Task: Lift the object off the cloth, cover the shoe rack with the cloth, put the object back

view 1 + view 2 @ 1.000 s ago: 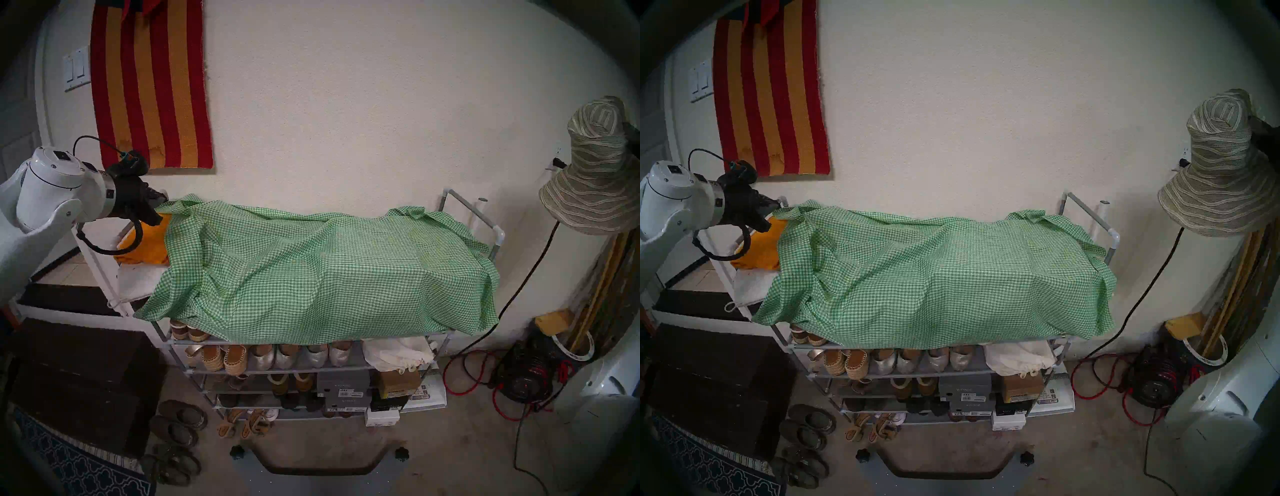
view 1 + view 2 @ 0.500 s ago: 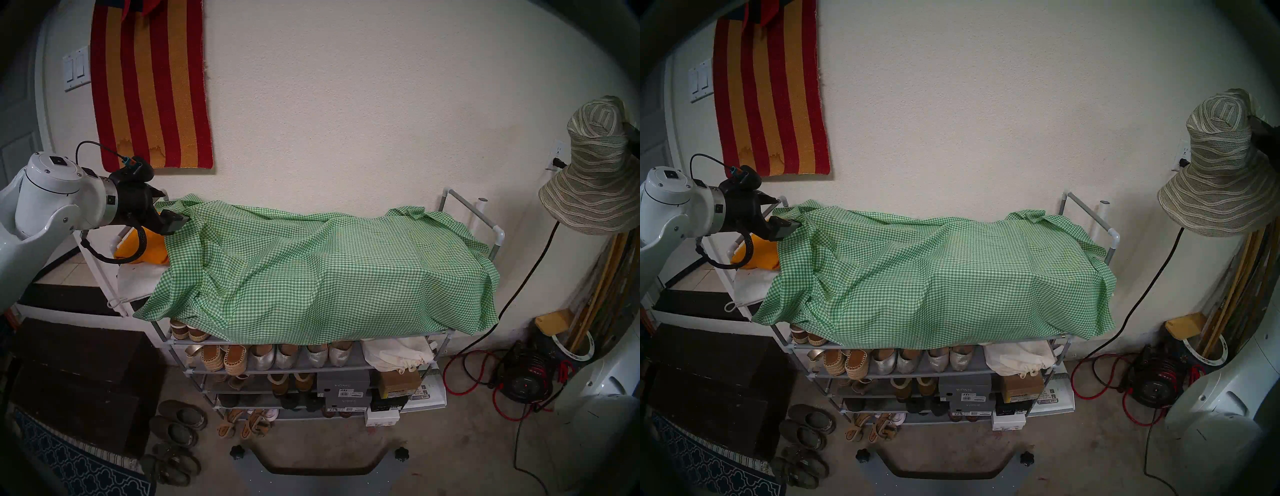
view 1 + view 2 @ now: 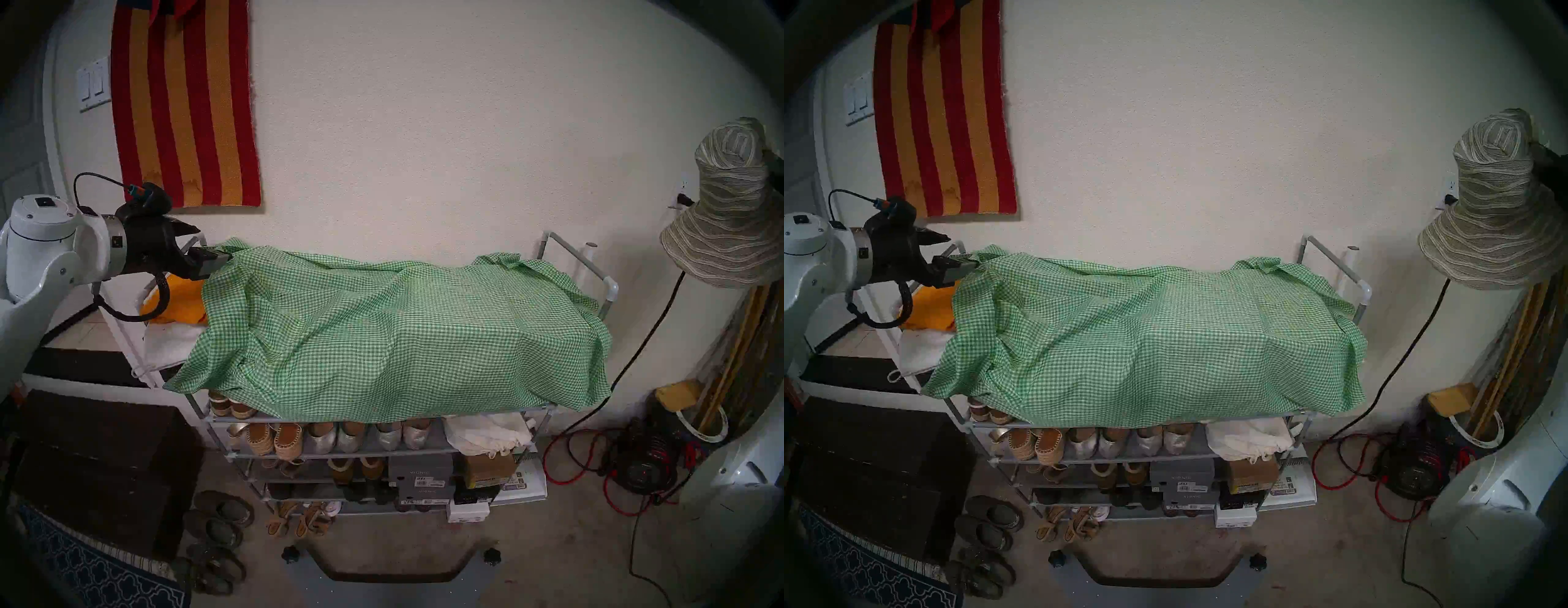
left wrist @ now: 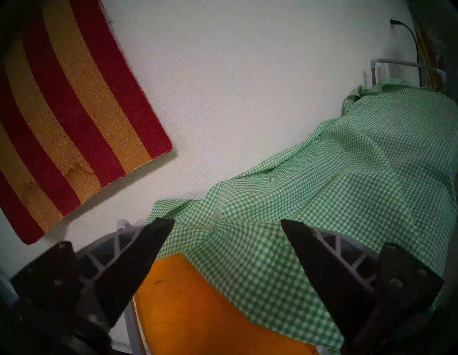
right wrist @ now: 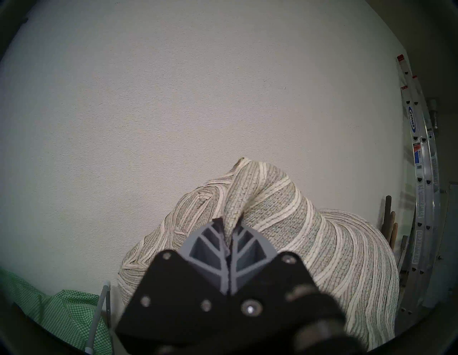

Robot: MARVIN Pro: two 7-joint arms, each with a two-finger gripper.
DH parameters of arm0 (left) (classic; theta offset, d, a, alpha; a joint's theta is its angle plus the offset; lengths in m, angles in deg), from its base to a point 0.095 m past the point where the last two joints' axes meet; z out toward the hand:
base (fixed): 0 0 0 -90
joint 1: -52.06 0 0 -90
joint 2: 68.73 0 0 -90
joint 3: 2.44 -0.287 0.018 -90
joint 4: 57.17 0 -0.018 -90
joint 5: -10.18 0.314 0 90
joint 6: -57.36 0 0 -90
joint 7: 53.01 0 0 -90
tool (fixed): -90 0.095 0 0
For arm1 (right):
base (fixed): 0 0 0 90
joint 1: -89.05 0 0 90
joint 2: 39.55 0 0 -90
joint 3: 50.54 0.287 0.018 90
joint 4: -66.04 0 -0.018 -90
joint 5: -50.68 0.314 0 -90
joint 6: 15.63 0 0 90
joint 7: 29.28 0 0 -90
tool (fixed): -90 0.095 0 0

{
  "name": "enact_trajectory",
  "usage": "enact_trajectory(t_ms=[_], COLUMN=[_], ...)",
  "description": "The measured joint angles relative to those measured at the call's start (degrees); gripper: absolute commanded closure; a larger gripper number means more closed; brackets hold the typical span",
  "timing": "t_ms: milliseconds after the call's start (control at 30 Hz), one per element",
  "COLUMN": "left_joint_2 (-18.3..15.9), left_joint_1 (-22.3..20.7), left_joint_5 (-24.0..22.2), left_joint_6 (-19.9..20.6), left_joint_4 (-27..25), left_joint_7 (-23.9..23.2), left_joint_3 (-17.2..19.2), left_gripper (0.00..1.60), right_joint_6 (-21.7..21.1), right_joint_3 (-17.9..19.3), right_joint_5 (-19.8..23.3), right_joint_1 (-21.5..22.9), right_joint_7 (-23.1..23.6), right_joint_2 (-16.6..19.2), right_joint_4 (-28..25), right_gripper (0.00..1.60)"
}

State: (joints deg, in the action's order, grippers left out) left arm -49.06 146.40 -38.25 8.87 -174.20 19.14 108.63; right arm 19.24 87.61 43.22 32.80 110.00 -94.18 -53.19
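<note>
I'm seeing the gingham cloth (image 3: 382, 331) draping the shoe rack (image 3: 568, 254) against the wall; my left gripper (image 4: 226, 223) is hovering spread at its corner, and my right gripper (image 5: 229, 228) is pinching the hat (image 5: 285, 223) aloft.

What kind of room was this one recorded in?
Probably a home garage or entry storage corner: a shoe rack packed with shoes, an aluminium ladder against the wall, and a corded power unit on bare concrete.

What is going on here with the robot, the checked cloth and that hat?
The green checked cloth is already draped over the top of the shoe rack, though an orange cloth at the left end is uncovered. The left gripper is open at the cloth's back left corner. The right gripper is shut on the crown of the striped sun hat, holding it up in the air to the right of the rack. The hat has not yet been put back.
</note>
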Motion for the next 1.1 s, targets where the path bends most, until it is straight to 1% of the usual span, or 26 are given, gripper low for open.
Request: enact_trajectory(t_ms=[33, 100, 200, 333, 500, 533, 600, 633, 667, 767, 833, 867, 933, 1000, 1067, 1100], left_joint_2=[0.5, 0.7, 0.8, -0.1, -1.1, -1.2, -1.3, -1.4, -1.6, -1.9, -1.9, -1.8, -1.6, -1.3, -0.7, -0.3], left_joint_1=[0.5, 0.7, 0.6, -1.4, -3.8, -4.5, -5.3, -5.7, -6.7, -8.9, -9.7, -10.9, -12.0, -13.0, -14.3, -15.1], left_joint_5=[0.4, 0.6, 0.7, -0.1, -0.7, -0.7, -0.8, -0.8, -0.9, -0.8, -0.7, -0.4, 0.0, 0.3, 1.0, 1.4], left_joint_6=[-1.2, -1.8, -3.5, -5.4, -6.5, -6.8, -7.0, -7.0, -7.2, -7.3, -7.3, -7.3, -7.2, -7.1, -6.7, -6.3], left_joint_4=[0.3, 0.6, 1.5, 2.6, 2.9, 2.9, 2.9, 2.9, 2.8, 2.6, 2.6, 2.7, 3.0, 3.4, 4.1, 4.4], left_joint_7=[-0.9, -1.4, -1.9, -1.3, 0.3, 0.8, 1.3, 1.6, 2.2, 3.3, 3.6, 4.1, 4.4, 4.6, 4.9, 5.0], left_joint_3=[0.1, 0.1, -1.1, -5.6, -10.0, -11.2, -12.6, -13.3, -15.0, -18.1, -19.3, -21.0, -22.6, -23.9, -25.9, -26.9], left_gripper=[0.00, 0.00, 0.00, 0.00, 0.00, 0.40, 0.37, 0.19, 0.00, 0.00, 0.00, 0.00, 0.00, 0.09, 0.30, 0.48], right_joint_6=[0.0, 0.0, 0.0, 0.0, 0.0, 0.0, 0.0, 0.0, 0.0, 0.0, 0.0, 0.0, 0.0, 0.0, 0.0, 0.0], right_joint_3=[0.0, 0.0, 0.0, 0.0, 0.0, 0.0, 0.0, 0.0, 0.0, 0.0, 0.0, 0.0, 0.0, 0.0, 0.0, 0.0], right_joint_5=[0.0, 0.0, 0.0, 0.0, 0.0, 0.0, 0.0, 0.0, 0.0, 0.0, 0.0, 0.0, 0.0, 0.0, 0.0, 0.0], right_joint_1=[0.0, 0.0, 0.0, 0.0, 0.0, 0.0, 0.0, 0.0, 0.0, -0.1, -0.1, -0.1, -0.1, -0.1, -0.1, -0.1], right_joint_7=[0.0, 0.0, 0.0, 0.0, 0.0, 0.0, 0.0, 0.0, 0.0, 0.0, 0.0, 0.0, 0.0, 0.0, 0.0, 0.0], right_joint_2=[0.0, 0.0, 0.0, 0.1, 0.1, 0.1, 0.1, 0.1, 0.1, 0.1, 0.1, 0.1, 0.1, 0.1, 0.2, 0.2], right_joint_4=[0.0, 0.0, 0.0, 0.0, 0.0, 0.0, 0.0, 0.0, 0.0, 0.0, 0.0, 0.0, 0.0, 0.0, 0.0, 0.0], right_gripper=[1.60, 1.60, 1.60, 1.60, 1.60, 1.60, 1.60, 1.60, 1.60, 1.60, 1.60, 1.60, 1.60, 1.60, 1.60, 1.60])
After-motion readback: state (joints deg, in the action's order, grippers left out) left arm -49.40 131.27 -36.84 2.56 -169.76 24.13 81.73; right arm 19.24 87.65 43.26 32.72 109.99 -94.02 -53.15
